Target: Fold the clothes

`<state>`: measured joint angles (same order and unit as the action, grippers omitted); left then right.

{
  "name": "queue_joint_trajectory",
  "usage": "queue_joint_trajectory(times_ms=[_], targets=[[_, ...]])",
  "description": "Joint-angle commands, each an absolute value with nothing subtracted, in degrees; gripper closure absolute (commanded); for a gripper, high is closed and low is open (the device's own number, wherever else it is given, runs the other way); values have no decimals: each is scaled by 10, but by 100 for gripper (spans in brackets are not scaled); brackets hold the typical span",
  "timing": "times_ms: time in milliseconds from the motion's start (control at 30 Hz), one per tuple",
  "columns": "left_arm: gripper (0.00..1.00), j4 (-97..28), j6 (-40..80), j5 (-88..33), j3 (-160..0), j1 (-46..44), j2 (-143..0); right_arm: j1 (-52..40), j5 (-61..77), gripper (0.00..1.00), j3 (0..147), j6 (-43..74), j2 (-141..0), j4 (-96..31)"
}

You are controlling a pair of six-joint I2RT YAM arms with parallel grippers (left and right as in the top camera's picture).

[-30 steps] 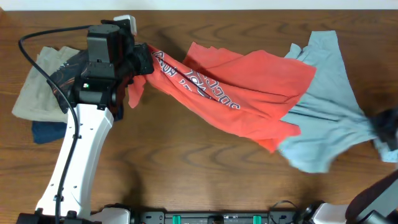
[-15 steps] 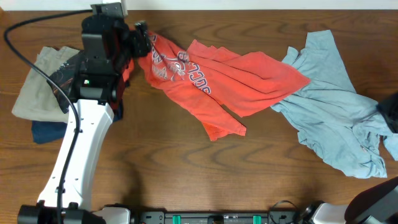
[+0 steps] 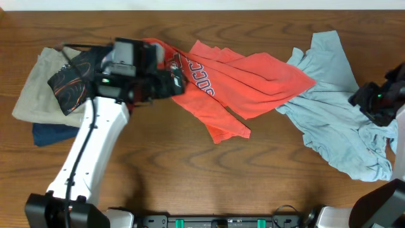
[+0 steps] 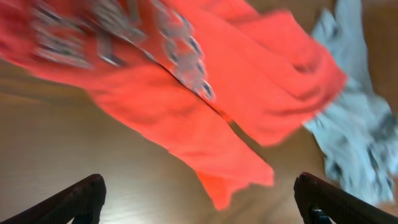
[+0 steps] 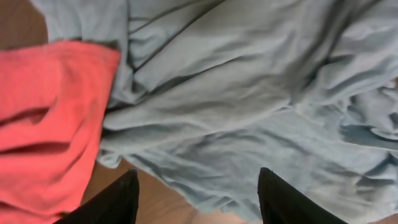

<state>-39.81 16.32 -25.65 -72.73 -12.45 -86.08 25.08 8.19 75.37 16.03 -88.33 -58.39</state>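
Left tool (image 4: 199, 188) stood wide, empty, over red shirt (image 4: 186, 106); right tool (image 5: 196, 186) parted, empty, over blue shirt (image 5: 249, 93) (both crumpled). Flattening red shirt first seemed wise.

Overhead, 2 wrist views over clothes (image 3: 253, 82)

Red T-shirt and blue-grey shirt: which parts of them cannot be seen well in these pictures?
- Coral-red T-shirt lettering: overhead, part is hidden by the left arm; left wrist view, blurred by motion.
- Pale blue-grey shirt: overhead, right side covered by the right arm; both wrist views cut it at the edges.
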Motion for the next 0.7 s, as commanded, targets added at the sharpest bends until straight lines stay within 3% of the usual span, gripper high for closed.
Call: queue_joint_trajectory(times_ms=[0,267,667], targets=[[2,-398,169,-285,-700,-167,-881,232,84,40,756,145,-882,-590],[2,-394,197,-279,-696,-239,-986,217,84,40,756,125,-882,-609],[3,-354,336,-279,-696,-243,-1075,217,84,40,756,110,-882,-618]])
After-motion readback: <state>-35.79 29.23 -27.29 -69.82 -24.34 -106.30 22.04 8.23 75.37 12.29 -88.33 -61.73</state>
